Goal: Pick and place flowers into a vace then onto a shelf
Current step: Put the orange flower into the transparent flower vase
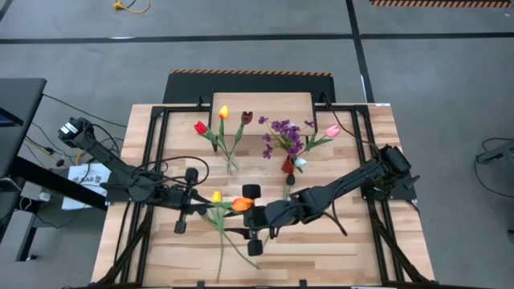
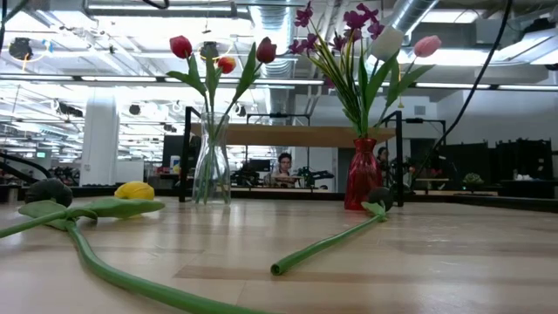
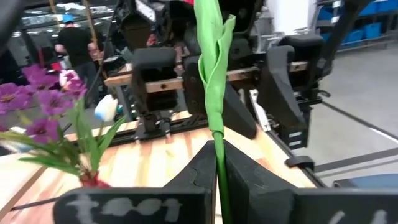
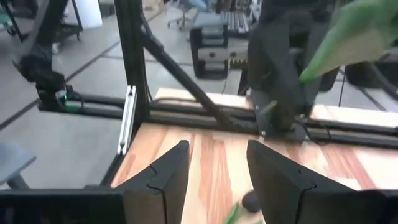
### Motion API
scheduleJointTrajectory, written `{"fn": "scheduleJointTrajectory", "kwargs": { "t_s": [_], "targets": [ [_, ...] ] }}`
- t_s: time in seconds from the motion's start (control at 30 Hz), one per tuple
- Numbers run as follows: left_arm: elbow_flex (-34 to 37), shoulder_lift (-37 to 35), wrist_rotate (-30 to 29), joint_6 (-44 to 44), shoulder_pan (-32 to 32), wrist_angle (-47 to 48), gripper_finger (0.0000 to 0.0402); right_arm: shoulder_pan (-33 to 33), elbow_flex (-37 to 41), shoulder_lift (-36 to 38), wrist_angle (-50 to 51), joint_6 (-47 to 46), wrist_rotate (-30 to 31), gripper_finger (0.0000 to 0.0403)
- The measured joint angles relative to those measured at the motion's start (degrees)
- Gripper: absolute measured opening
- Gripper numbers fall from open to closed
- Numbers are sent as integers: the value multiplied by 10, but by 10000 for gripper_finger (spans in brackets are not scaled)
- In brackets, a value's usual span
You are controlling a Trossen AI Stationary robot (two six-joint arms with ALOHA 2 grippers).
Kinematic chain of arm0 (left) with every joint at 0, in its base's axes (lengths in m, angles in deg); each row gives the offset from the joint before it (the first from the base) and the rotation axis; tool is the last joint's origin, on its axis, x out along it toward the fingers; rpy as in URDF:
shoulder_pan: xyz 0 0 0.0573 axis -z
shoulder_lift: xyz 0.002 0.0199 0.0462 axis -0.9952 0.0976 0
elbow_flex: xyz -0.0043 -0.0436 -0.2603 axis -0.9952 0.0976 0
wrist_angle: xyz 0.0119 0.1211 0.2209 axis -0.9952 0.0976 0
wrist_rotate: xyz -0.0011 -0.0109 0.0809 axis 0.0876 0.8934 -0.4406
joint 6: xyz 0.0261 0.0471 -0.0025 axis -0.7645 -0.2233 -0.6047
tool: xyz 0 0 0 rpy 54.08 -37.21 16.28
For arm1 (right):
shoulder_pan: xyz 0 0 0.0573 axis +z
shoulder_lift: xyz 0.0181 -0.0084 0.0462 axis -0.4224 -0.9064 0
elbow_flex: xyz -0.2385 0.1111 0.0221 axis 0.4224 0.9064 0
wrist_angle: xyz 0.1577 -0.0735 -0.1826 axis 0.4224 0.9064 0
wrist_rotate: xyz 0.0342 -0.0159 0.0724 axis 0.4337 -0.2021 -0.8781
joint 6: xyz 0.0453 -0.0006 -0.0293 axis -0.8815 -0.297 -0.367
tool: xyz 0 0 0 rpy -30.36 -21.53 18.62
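- High view: the left claw (image 1: 195, 202) sits near the middle of the wooden surface (image 1: 353, 241), clenched on the green stem of an orange tulip (image 1: 241, 205), whose head lies just right of it. The right claw (image 1: 254, 215) reaches in from the right to the same spot, its fingers parted with nothing between them, the tulip off to one side. A yellow tulip (image 1: 215, 197) lies beside the orange head, with its long stem running toward the near edge. Farther back, a clear glass vase (image 1: 231, 164) holds red, yellow and maroon tulips; to its right a red vase (image 1: 287, 165) holds a purple blossom sprig (image 1: 283, 132), a white tulip and a pink tulip. The shelf (image 1: 262, 108) stands at the far edge, bare on top.
- Low view: the yellow tulip (image 2: 133, 190) lies on the surface (image 2: 418, 253) at left. A second green stem (image 2: 327, 246) lies loose at centre right. The glass vase (image 2: 211, 161) and red vase (image 2: 363, 174) stand upright in front of the shelf (image 2: 288, 135). A person shows in the room behind.
- Left wrist view: the left claw (image 3: 218, 163) has its fingers pressed tight on the green stem (image 3: 214, 81), which rises between them. The red vase's flowers show at one side.
- Right wrist view: the right claw (image 4: 216, 168) stands released, wood grain showing between its fingers (image 4: 168, 177); a blurred green leaf (image 4: 357, 34) crosses a corner.
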Motion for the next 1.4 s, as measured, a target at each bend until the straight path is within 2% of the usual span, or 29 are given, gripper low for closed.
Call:
{"fn": "scheduleJointTrajectory", "kwargs": {
  "t_s": [0.17,0.43,0.53,0.63,0.97,1.1,1.2,1.4],
  "targets": [
    [0,9,33,0,0,-24,0,-11,0,0,-53,27,15,145],
    [0,51,33,-9,-1,-79,0,-35,0,0,-87,32,8,134],
    [0,60,32,-12,-1,-100,0,-41,-1,-3,-95,32,-12,134],
    [0,64,28,-16,-1,-104,0,-42,-1,-4,-103,32,-33,133],
    [0,64,14,-17,-2,-105,0,-41,-1,-4,-123,47,-37,110],
    [0,64,13,-17,-3,-105,0,-45,-1,-4,-123,57,-37,80],
    [0,64,15,-17,-8,-104,0,-46,-1,-4,-121,67,-37,21],
    [0,64,16,4,-19,-99,0,-50,-1,-4,-109,62,-36,5]
  ]
}}
